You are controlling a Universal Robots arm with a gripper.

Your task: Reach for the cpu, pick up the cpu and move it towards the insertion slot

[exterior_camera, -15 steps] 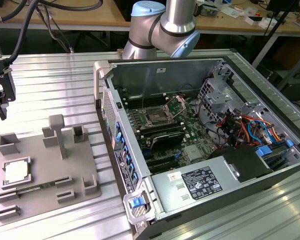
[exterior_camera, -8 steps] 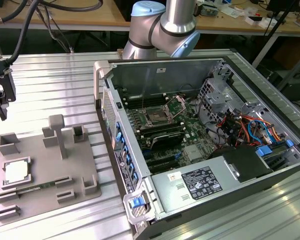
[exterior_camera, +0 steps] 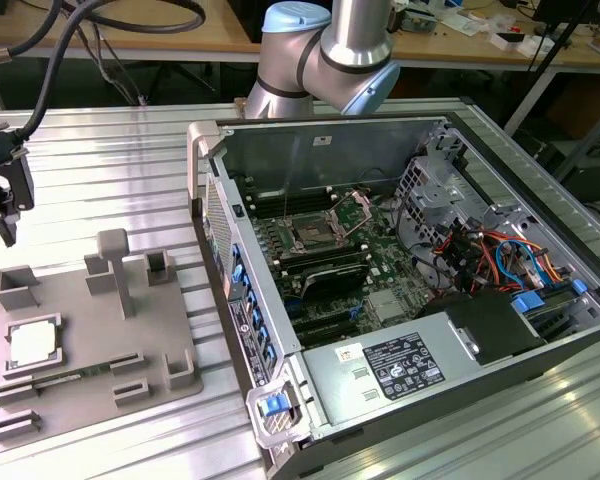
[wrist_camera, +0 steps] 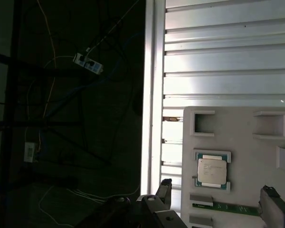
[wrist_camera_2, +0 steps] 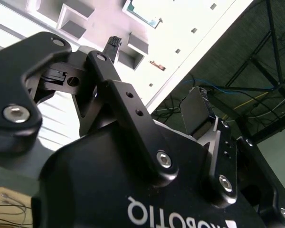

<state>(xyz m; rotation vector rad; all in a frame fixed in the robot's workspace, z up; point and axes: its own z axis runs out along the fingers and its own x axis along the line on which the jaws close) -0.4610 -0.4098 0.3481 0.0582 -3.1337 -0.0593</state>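
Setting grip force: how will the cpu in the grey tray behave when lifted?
The cpu looks thin and rigid, so probably stiff and light. Its smooth metal top may be slippery. Lying flat in the tray, it shouldn't roll or tip.

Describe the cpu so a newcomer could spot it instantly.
On the exterior view's left, beside the open computer case, a grey plastic tray lies on the slatted table. The cpu sits in it near the edge farthest from the case: the only silvery square chip among grey posts.
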